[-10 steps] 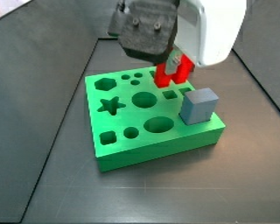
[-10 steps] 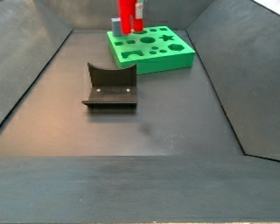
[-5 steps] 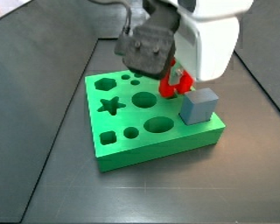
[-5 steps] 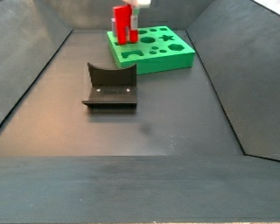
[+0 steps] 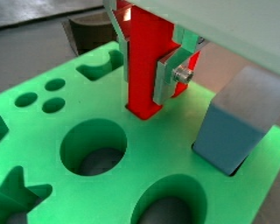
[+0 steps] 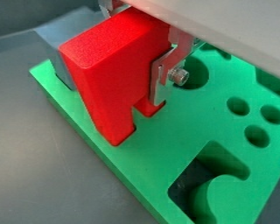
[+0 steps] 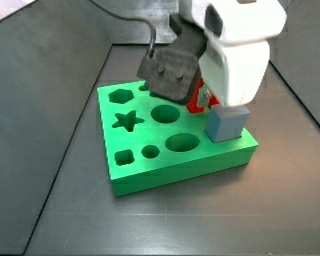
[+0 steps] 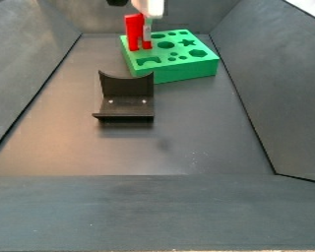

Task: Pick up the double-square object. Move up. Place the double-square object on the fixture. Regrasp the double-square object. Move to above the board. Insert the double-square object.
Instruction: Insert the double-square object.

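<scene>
My gripper (image 5: 147,73) is shut on the double-square object (image 5: 146,61), a bright red upright block. It hangs over the green board (image 5: 60,122), with its lower end close to the board's top beside the grey-blue cube (image 5: 240,122). In a wrist view a silver finger (image 6: 161,80) presses the red block's (image 6: 108,74) side. In a side view the dark gripper body (image 7: 171,62) hides most of the red block (image 7: 199,99). In a side view the red block (image 8: 134,31) stands at the board's (image 8: 184,61) left edge. The fixture (image 8: 123,96) stands apart.
The grey-blue cube (image 7: 227,122) stands on the board's (image 7: 149,145) corner, right next to the red block. The board has star, hexagon, round and square holes. Dark sloping walls (image 8: 35,89) enclose the floor.
The gripper has come down and tilted with the red block, bringing its lower end closer to the board beside the cube. The grip has not changed.
</scene>
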You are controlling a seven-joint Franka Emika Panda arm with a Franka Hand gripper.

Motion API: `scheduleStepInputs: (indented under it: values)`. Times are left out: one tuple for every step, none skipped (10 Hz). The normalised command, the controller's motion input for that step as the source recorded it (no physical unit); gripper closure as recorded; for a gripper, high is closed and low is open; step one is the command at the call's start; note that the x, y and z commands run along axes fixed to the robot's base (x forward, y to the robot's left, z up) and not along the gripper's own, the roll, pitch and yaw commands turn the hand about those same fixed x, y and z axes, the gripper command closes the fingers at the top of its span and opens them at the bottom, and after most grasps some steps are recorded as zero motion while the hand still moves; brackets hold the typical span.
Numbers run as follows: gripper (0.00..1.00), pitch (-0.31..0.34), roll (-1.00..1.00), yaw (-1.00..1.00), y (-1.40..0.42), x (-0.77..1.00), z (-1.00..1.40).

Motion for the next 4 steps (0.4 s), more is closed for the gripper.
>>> scheduleStepInputs:
  values:
    - [1.00, -0.086, 0.08, -0.09, 0.00, 0.00, -0.85]
    - [1.00, -0.074, 0.04, -0.01, 0.00, 0.00, -0.40]
    - [1.00, -0.010, 0.00, 0.00, 0.00, 0.00, 0.00]
    - [1.00, 0.000, 0.00, 0.00, 0.00, 0.00, 0.00]
